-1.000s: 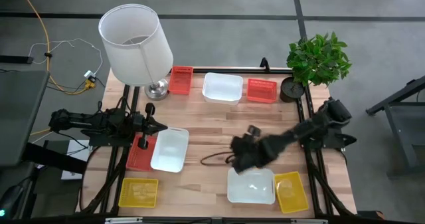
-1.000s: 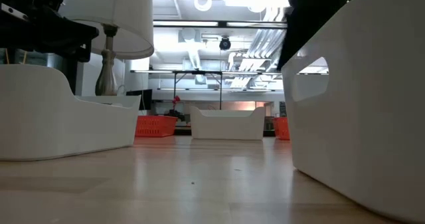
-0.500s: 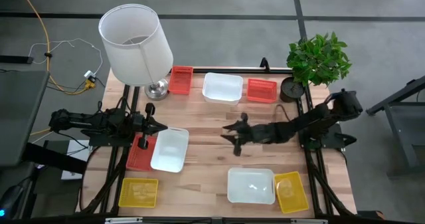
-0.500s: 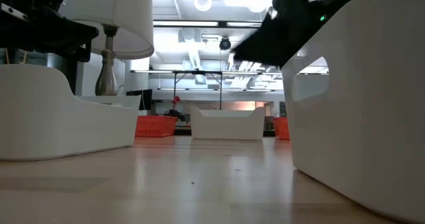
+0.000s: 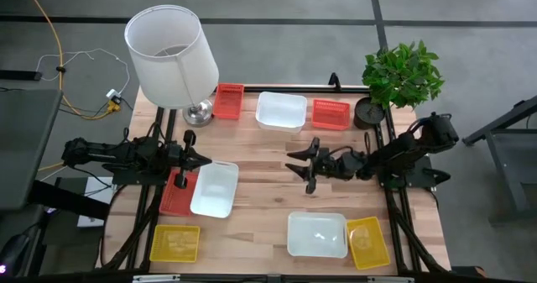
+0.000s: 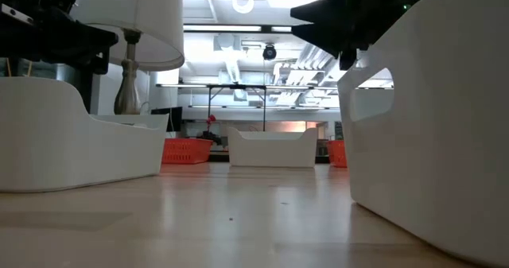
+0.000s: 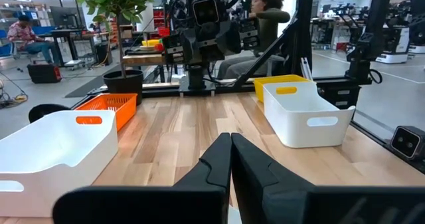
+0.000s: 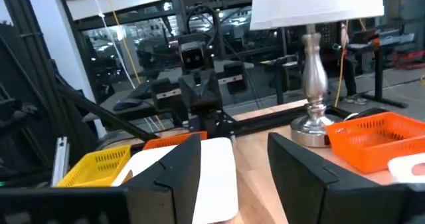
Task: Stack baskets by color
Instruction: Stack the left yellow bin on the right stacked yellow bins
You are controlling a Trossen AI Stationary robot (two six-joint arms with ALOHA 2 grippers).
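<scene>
Baskets spread across the high view: at lower left a yellow basket (image 5: 174, 243), above it a white basket (image 5: 215, 189) overlapping a red basket (image 5: 174, 196). Left gripper (image 5: 201, 159), pinched shut, sits mid-left. Right gripper (image 5: 304, 166), fingers wide and empty, hovers at centre over bare wood.

The table (image 5: 268, 161) is pale wood with visible plank seams and grain, its finish lightly satin. The white baskets (image 5: 317, 234) look like smooth, slightly glossy plastic with solid walls. The red baskets (image 5: 331, 113) and yellow baskets (image 5: 174, 243) are plastic too, their sides an open mesh. The lamp base (image 5: 198, 112) is polished, shiny metal; its lampshade (image 5: 170, 55) looks matt white. Both arms and the right gripper (image 5: 307, 164) are matt black.
</scene>
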